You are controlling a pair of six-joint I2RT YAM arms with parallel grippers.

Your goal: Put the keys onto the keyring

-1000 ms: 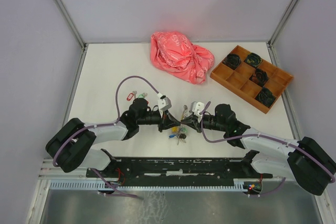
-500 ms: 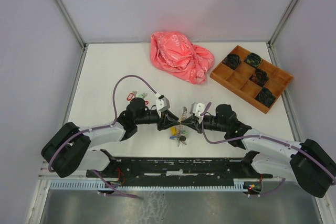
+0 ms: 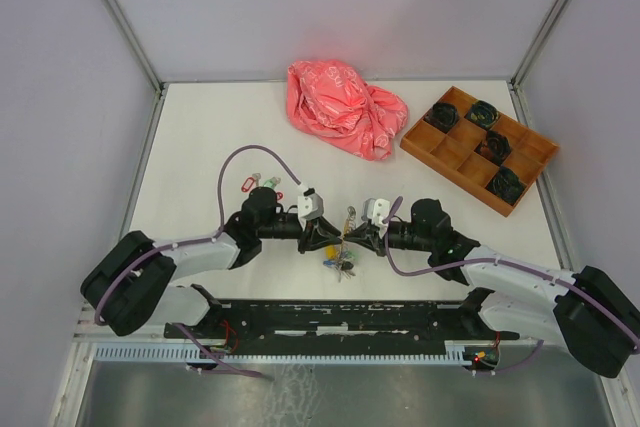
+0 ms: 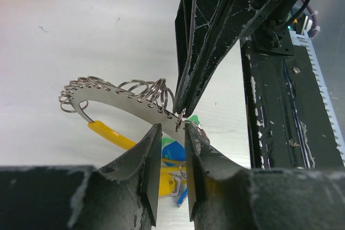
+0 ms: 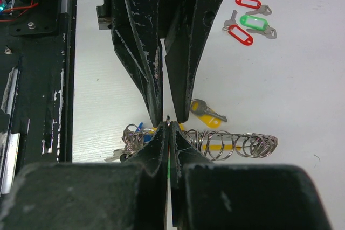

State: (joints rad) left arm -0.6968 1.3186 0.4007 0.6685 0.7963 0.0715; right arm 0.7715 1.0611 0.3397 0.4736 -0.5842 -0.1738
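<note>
The keyring (image 3: 348,219) is held up between my two grippers; in the left wrist view it is a flat silver band (image 4: 124,103) with a yellow stretch and several small loops threaded on it. My right gripper (image 5: 168,130) is shut on the ring's thin edge, as the top view (image 3: 360,237) also shows. My left gripper (image 4: 173,127) faces it with jaws narrowly apart on either side of the ring, in the top view (image 3: 328,236) too. Tagged keys (image 3: 340,262) hang below, with a blue tag (image 4: 173,152) and a yellow one (image 5: 207,112). Loose red- and green-tagged keys (image 5: 252,22) lie apart.
A crumpled pink bag (image 3: 345,107) lies at the back centre. An orange compartment tray (image 3: 460,152) with black items sits at the back right. The loose keys (image 3: 250,183) lie just beyond the left arm's wrist. A black rail (image 3: 340,319) runs along the near edge.
Both grippers have shifted slightly and now sit a little further apart, tip to tip, with the ring between them. The hanging keys stay in the same spot.
</note>
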